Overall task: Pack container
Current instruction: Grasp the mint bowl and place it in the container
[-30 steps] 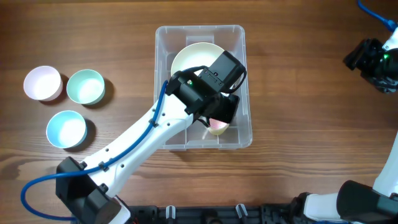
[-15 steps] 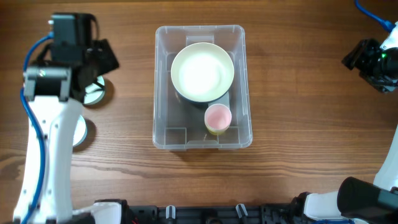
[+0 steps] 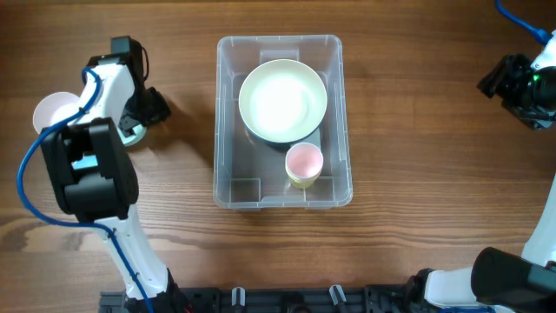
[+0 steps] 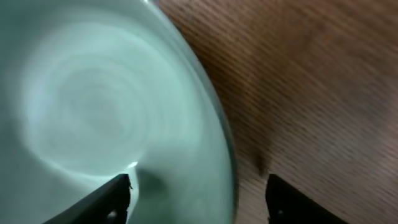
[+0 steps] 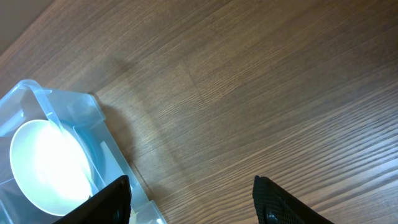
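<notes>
The clear container (image 3: 224,122) stands mid-table. It holds a large cream bowl (image 3: 282,100) and a small pink cup (image 3: 304,163). My left gripper (image 3: 146,111) is at the left, low over a mint-green bowl (image 3: 131,133) that the arm mostly hides. In the left wrist view the open jaws (image 4: 199,186) straddle the mint bowl's (image 4: 93,112) rim, one finger inside and one over the wood. My right gripper (image 3: 514,87) is at the far right edge, open (image 5: 189,193) and empty above bare wood. The container (image 5: 68,112) and cream bowl (image 5: 43,168) show at its lower left.
A pale pink bowl (image 3: 50,113) sits at the far left, partly behind the left arm. The left arm's body (image 3: 91,169) covers the table area below it. A blue cable (image 3: 521,17) runs at the top right corner.
The left gripper left the pink cup standing in the container, swung out to the left, and has come down over the mint bowl. The right arm has not moved.
</notes>
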Controlling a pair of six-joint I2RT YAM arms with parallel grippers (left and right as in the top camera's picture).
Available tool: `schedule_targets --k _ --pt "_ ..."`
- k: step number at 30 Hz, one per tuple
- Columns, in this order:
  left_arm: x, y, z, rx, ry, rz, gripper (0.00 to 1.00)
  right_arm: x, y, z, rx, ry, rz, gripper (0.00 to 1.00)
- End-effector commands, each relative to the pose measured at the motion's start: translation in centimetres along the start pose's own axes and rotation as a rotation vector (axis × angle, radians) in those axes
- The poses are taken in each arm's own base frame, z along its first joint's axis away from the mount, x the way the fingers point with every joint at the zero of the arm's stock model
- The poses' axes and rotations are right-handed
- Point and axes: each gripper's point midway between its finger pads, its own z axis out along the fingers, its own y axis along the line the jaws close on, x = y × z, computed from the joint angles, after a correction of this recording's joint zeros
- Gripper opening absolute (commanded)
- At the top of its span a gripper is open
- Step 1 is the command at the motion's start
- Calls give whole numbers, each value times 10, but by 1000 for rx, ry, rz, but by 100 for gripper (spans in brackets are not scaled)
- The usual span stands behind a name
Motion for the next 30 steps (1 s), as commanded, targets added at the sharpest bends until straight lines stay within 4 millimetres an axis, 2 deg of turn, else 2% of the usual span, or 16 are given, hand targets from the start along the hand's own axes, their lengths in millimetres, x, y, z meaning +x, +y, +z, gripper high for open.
schedule_targets --k 1,2,4,5,7,9,12,13,14,17,19,21,23,26,28,30 --pt "0 2 5 3 14 0 51 0 -4 8 23 18 -14 64" --pt "2 2 5 0 19 1 43 0 -4 8 23 18 -14 64" --pt "4 3 5 -3 28 2 13 0 -4 8 23 17 -14 64" --pt "4 3 5 -4 30 2 4 0 -4 8 23 17 -14 64" --pt "7 3 -1 -4 32 8 4 0 -4 8 23 17 -14 64" --pt "5 -3 -24 15 -10 21 4 0 -4 8 23 16 -14 64" --pt "4 -26 -105 85 -153 125 4 0 -4 8 23 17 -14 64" --pt "14 -38 -151 121 -218 184 4 1 -4 8 24 19 -13 64" --pt "24 -45 -179 147 -262 221 4 1 -4 8 23 19 -13 64" --pt "78 -69 -256 249 -380 355 4 1 -4 8 23 19 -14 64" --pt "129 -86 -285 307 -399 479 4 1 -4 8 23 19 -13 64" --pt "171 -106 -292 339 -373 567 4 1 -4 8 23 20 -13 64" --pt "200 -123 -285 350 -334 636 4 1 -4 8 23 20 -13 64" --pt "228 -140 -260 307 -266 714 4 1 -4 8 20 23 -13 64" --pt "245 -148 -227 253 -169 721 4 3 -4 8 22 29 -13 64" --pt "260 -153 -208 250 -72 743 4 3 -4 8 22 30 -12 64"
